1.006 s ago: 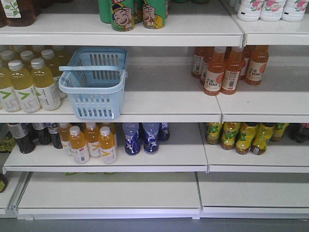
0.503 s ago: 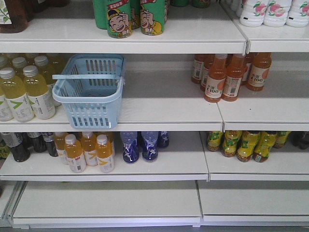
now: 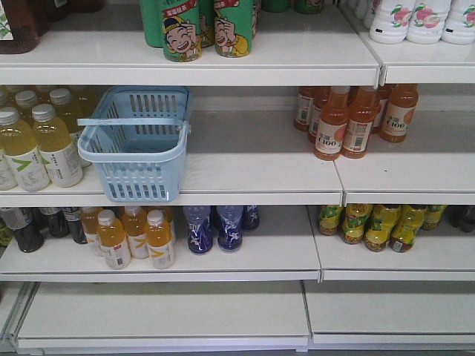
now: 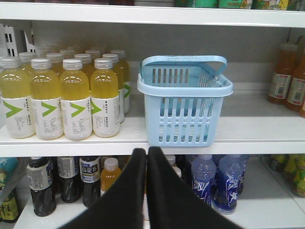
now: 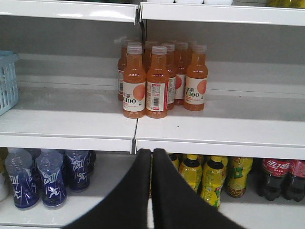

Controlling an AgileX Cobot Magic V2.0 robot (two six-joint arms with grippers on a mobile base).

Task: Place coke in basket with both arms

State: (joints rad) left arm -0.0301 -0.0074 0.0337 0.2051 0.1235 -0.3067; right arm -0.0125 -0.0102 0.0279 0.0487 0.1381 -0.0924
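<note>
Shelving is filling every view. The basket is sitting upright on the middle shelf, ahead and slightly right of the left gripper, the nearer one; the right gripper is facing orange bottles. Both are pinching closed on nothing. The coke is showing on the shelf below the orange bottles, to the right.

"C100" is read on the orange bottles' labels. A green chevron is printed on the yellow bottles' white labels. Other print cannot be read.
</note>
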